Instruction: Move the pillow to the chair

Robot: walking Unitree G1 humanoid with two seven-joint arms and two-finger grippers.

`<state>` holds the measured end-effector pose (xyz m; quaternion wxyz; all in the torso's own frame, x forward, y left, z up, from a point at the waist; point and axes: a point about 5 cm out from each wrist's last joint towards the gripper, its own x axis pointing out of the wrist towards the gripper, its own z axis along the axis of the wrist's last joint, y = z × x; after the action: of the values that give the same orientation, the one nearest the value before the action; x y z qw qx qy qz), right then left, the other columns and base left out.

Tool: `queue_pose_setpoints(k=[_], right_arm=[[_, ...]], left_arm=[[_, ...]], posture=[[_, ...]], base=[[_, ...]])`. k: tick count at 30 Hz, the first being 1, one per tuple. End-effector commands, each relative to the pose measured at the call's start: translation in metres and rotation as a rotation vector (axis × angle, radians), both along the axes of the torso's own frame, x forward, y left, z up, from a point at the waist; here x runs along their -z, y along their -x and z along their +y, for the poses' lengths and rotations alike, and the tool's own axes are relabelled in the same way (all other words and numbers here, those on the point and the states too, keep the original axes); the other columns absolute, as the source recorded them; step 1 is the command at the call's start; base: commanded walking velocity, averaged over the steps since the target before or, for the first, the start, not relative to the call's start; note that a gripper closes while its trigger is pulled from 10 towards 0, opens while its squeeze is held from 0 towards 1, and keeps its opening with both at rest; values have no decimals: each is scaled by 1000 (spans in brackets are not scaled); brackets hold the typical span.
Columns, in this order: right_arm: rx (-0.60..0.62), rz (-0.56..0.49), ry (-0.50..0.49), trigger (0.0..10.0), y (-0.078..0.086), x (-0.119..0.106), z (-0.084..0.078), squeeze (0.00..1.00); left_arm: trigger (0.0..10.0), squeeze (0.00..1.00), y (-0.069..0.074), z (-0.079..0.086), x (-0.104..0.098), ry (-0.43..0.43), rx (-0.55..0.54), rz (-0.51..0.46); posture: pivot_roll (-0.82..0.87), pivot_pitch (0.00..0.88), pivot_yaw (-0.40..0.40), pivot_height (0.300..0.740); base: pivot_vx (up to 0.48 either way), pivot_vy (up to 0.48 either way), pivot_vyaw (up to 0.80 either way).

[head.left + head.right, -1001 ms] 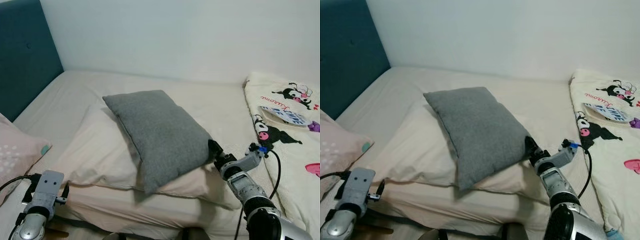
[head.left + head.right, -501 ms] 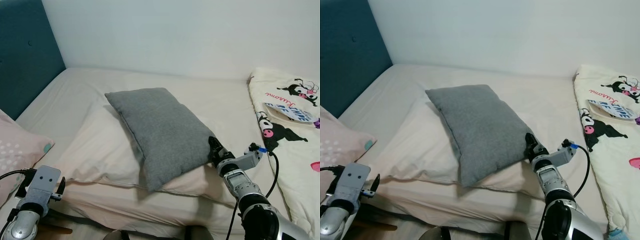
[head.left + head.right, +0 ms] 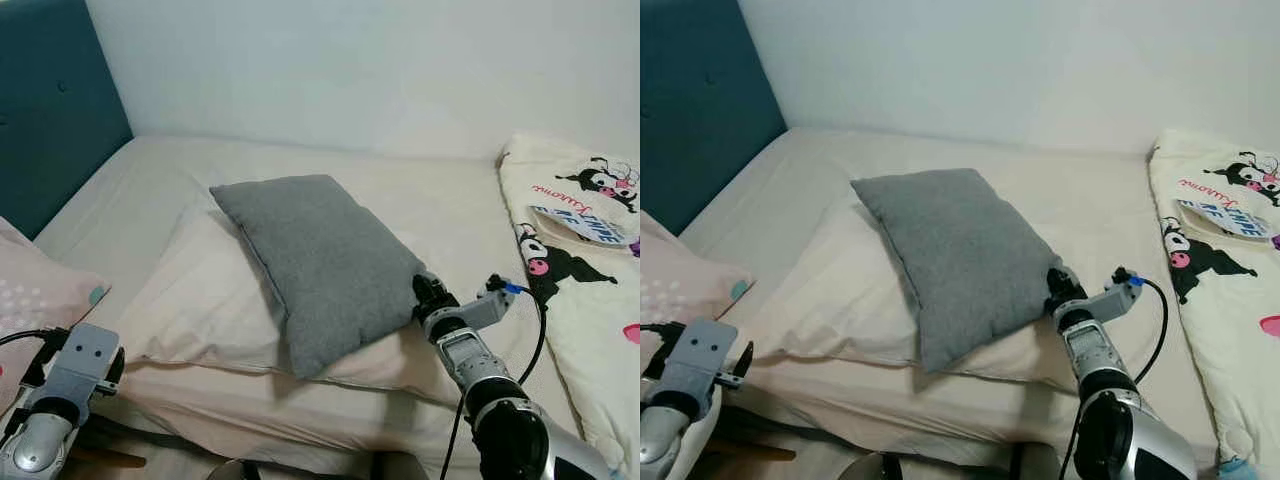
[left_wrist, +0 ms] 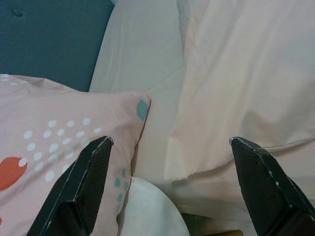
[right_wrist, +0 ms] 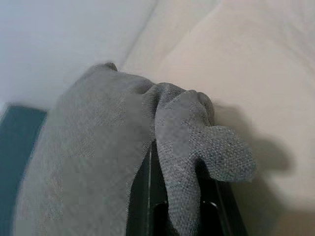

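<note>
Grey pillow (image 3: pixel 320 265): on bed, atop cream pillow (image 3: pixel 195 300) | right end effector (image 3: pixel 1058 291) clamped on its near corner | left end effector (image 4: pixel 167 182) spread, idle | judged soft, light; corner hold adequate, fabric may slip.

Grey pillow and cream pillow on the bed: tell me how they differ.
The grey pillow is smaller and dark; the cream pillow is wider and pale. The grey pillow lies on top, at an angle; the cream pillow lies flat beneath it. The right gripper pinches the grey pillow's corner; no gripper holds the cream pillow. Both are soft, rectangular.
</note>
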<state>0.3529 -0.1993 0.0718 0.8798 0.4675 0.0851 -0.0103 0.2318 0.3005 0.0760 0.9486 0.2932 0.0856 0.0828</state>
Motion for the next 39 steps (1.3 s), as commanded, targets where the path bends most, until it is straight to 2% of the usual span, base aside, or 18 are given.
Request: queue_pose_setpoints(k=[1,4,5,8,9,12,13,15,17,18,19,23,24,25,26,29,30,39], right_arm=[[-81,24,88,0,-3,-1,13,0],[-109,-11,122,0,-7,-7,15,0],[-175,-173,86,0,-19,-34,20,0],[-234,-385,59,0,-29,-69,22,0],[-234,-385,59,0,-29,-69,22,0],[-330,-599,70,0,-37,-115,29,0],[-330,-599,70,0,-37,-115,29,0],[-355,-674,80,0,-39,-134,31,0],[-364,-710,86,0,-39,-143,32,0],[-370,-742,90,0,-39,-151,32,0],[-383,-808,89,0,-38,-166,33,0],[-401,-849,91,0,-37,-174,35,0],[-443,-908,81,0,-35,-184,42,0],[-443,-908,81,0,-35,-184,42,0],[-493,-947,75,0,-31,-189,52,0],[-508,-953,75,0,-30,-189,55,0],[-543,-968,69,0,-27,-190,65,0],[-593,-979,59,0,-21,-191,79,0]], left_arm=[[10000,0,-4,2,-6,-17,-5,-9],[10000,0,-8,2,-9,8,-19,-30],[10000,0,-21,-2,-23,108,-66,-99],[10000,0,-34,-5,-39,223,-122,-191],[10000,0,-34,-5,-39,223,-122,-191],[10000,0,-51,-3,-60,238,-201,-263],[10000,0,-51,-3,-60,238,-201,-263],[10000,0,-56,7,-65,175,-304,-241],[10000,0,-57,10,-69,166,-334,-253],[10000,0,-58,11,-72,166,-345,-265],[10000,0,-60,7,-78,220,-325,-304],[10000,0,-60,2,-81,260,-307,-322],[10000,0,-62,-7,-82,297,-279,-335],[10000,0,-62,-7,-82,297,-279,-335],[10000,0,-63,-18,-82,334,-258,-337],[10000,0,-64,-21,-81,348,-253,-336],[10000,0,-66,-28,-80,364,-244,-330],[10000,0,-69,-47,-74,424,-189,-303]], posture=[[68,35,1,617],[61,19,-7,617],[45,0,-23,622],[34,0,-29,636],[34,0,-29,636],[18,0,-42,656],[18,0,-42,656],[12,0,-48,665],[10,0,-50,670],[9,0,-52,675],[8,0,-53,685],[6,0,-54,694],[6,0,-54,704],[6,0,-54,704],[7,0,-55,714],[7,0,-55,719],[10,0,-56,728],[9,0,-51,740]], base=[[0,0,0],[0,0,0],[0,0,0],[0,0,0],[0,0,0],[0,0,0],[0,0,0],[-240,0,0],[-480,0,0],[-480,0,0],[-476,0,0],[-119,0,0],[0,0,0],[0,0,0],[0,0,0],[0,0,0],[0,0,0],[0,0,0]])
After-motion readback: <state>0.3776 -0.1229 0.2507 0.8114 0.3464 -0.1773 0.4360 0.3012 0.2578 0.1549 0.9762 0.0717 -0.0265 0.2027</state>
